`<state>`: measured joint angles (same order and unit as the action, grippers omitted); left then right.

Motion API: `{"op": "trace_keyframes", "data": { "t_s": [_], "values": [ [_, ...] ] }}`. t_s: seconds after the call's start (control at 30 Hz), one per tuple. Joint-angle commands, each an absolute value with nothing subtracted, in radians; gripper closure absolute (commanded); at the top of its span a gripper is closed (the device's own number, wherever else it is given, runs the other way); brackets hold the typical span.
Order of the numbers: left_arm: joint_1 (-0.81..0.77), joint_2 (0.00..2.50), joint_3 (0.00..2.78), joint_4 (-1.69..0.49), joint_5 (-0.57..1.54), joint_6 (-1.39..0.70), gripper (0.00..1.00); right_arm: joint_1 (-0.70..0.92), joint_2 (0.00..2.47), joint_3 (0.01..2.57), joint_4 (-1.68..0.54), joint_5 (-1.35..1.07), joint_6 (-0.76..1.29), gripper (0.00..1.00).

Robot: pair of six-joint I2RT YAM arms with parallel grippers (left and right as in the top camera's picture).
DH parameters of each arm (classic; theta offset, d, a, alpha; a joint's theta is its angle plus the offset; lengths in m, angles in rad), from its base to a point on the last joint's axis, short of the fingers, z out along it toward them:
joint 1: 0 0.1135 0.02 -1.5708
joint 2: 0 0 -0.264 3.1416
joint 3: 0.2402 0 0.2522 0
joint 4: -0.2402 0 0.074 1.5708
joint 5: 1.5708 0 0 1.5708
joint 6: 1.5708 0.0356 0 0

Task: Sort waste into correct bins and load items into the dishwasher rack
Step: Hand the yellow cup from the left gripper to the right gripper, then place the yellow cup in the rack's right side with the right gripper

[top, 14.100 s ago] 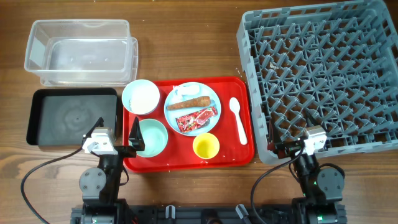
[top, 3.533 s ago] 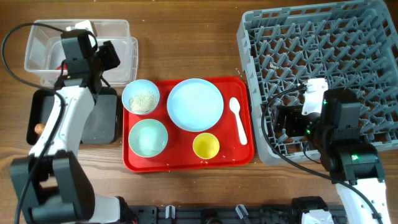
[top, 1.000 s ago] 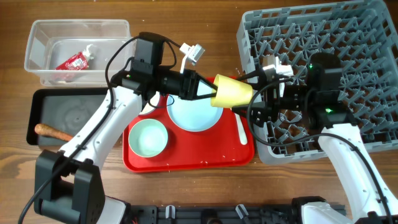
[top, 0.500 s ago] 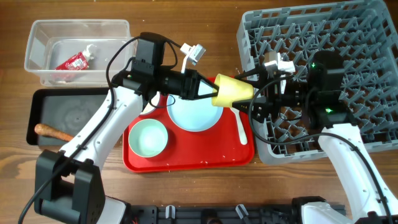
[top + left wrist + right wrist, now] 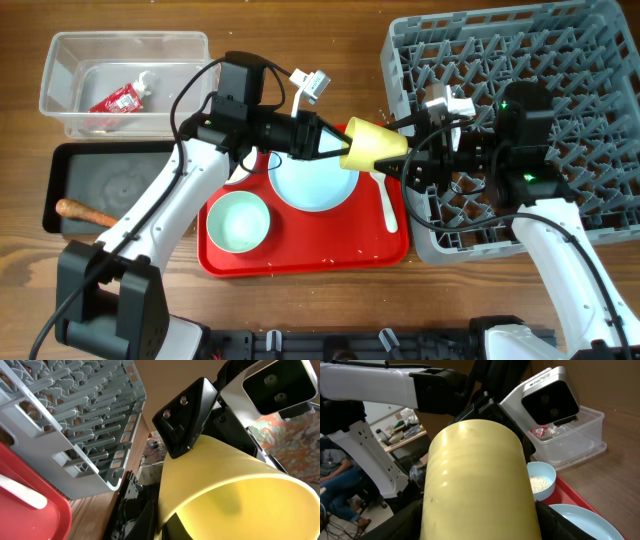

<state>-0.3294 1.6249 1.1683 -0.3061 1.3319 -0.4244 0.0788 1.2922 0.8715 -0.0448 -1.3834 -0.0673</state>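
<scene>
Above the red tray (image 5: 300, 262), toward the desk's right edge: yellow cup (image 5: 372, 147) in mid-air, touching nothing below, bridging the two arms.
Left claw (image 5: 338, 150): clenched on the cup at its rim end, one finger (image 5: 186, 415) pressed on the outer wall; likely offering it for a handover.
Right claw (image 5: 412, 166): at the cup's base end; gripping or merely alongside, cannot tell.
Cup axis: near level, running left to right across the desk; mouth toward the left edge, base toward the dishwasher rack (image 5: 560, 60).
Reason for the pose: probably to pass the cup to the arm nearer the rack, at the far-right corner.
Waiting on the tray: light blue plate (image 5: 305, 185), mint-green bowl (image 5: 238, 222), white spoon (image 5: 388, 205).
Far-left corner: clear tub (image 5: 60, 60) holding the red wrapper (image 5: 118, 97).
Left edge: black tray (image 5: 120, 180) holding the brown food stick (image 5: 85, 212).
</scene>
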Motion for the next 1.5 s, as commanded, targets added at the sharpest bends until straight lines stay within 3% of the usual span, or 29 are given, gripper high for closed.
{"op": "trace_keyframes", "data": {
  "t_s": [0.0,0.1,0.2,0.37,0.47,0.57,0.77,0.97,1.13,1.37,1.4,1.47],
  "values": [
    [-0.335,1.633,1.179,-0.302,1.334,-0.428,0.93,0.081,1.299,0.889,-0.046,-1.415,-0.067,0.41],
    [-0.331,1.633,1.179,-0.303,1.333,-0.427,0.73,0.081,1.299,0.889,-0.046,-1.396,-0.048,0.43],
    [-0.301,1.631,1.179,-0.34,1.252,-0.427,0.73,0.081,1.299,0.889,-0.046,-1.277,0.03,0.52],
    [-0.194,1.581,1.179,-0.537,0.905,-0.339,0.65,0.081,1.278,0.889,-0.123,-0.933,0.097,0.55],
    [-0.12,1.517,1.179,-0.639,0.702,-0.291,0.63,0.067,1.242,0.916,-0.249,-0.751,0.097,0.55],
    [-0.058,1.44,1.179,-0.745,0.496,-0.287,0.63,0.011,1.226,1.048,-0.523,-0.579,0.096,0.56],
    [-0.015,1.33,1.179,-0.859,0.234,-0.204,0.62,-0.195,1.262,1.375,-0.988,-0.326,0.101,0.56],
    [-0.015,1.32,1.179,-0.896,0.207,-0.204,0.63,-0.456,1.351,1.411,-1.101,-0.049,0.115,0.58],
    [-0.015,1.32,1.179,-0.896,0.207,-0.204,0.63,-0.6,1.48,1.411,-1.066,-0.018,0.143,0.58],
    [-0.015,1.32,1.179,-0.902,0.207,-0.204,0.64,-0.629,1.65,1.411,-1.014,0.06,0.168,0.5],
    [-0.015,1.32,1.179,-0.903,0.207,-0.204,0.64,-0.629,1.666,1.411,-1.01,0.066,0.168,0.46],
    [-0.015,1.32,1.179,-0.903,0.207,-0.204,0.64,-0.629,1.688,1.411,-0.993,0.071,0.167,0.24]
  ]
}}
